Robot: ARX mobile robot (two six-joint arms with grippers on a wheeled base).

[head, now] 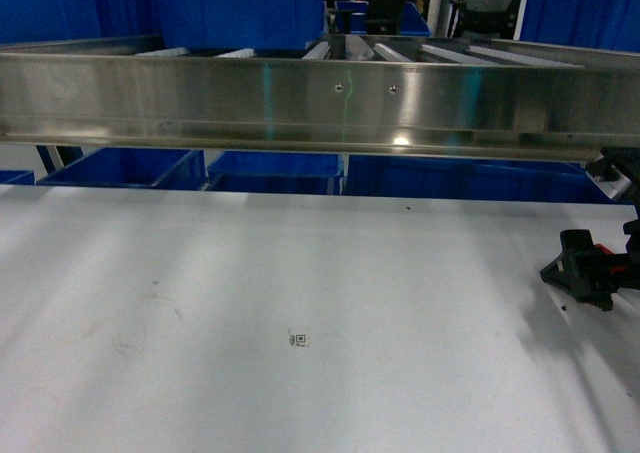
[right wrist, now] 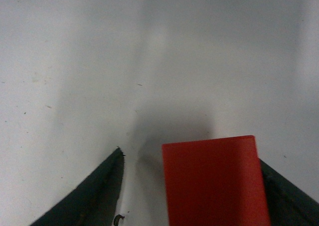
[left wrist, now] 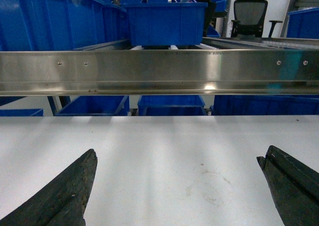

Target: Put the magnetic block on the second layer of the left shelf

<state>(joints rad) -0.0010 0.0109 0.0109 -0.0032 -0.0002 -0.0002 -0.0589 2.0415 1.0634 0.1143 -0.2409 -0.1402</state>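
Note:
The magnetic block [right wrist: 213, 183], bright red with flat faces, sits between the fingers of my right gripper [right wrist: 189, 153]. Its right side lies against the right finger [right wrist: 284, 196], while a strip of white table shows between it and the left finger [right wrist: 94, 196], so the jaws stand open around it. In the head view this gripper [head: 560, 263] is low over the table at the far right edge, with a speck of red [head: 600, 249] showing. My left gripper [left wrist: 178, 153] is wide open over bare table and holds nothing. It does not show in the head view.
A long steel rail of a roller shelf [head: 300, 98] runs across the back above the white table [head: 250, 303]. Blue bins [head: 275, 171] stand under it and another blue bin [left wrist: 164, 21] on top. An office chair [left wrist: 251, 14] stands far back.

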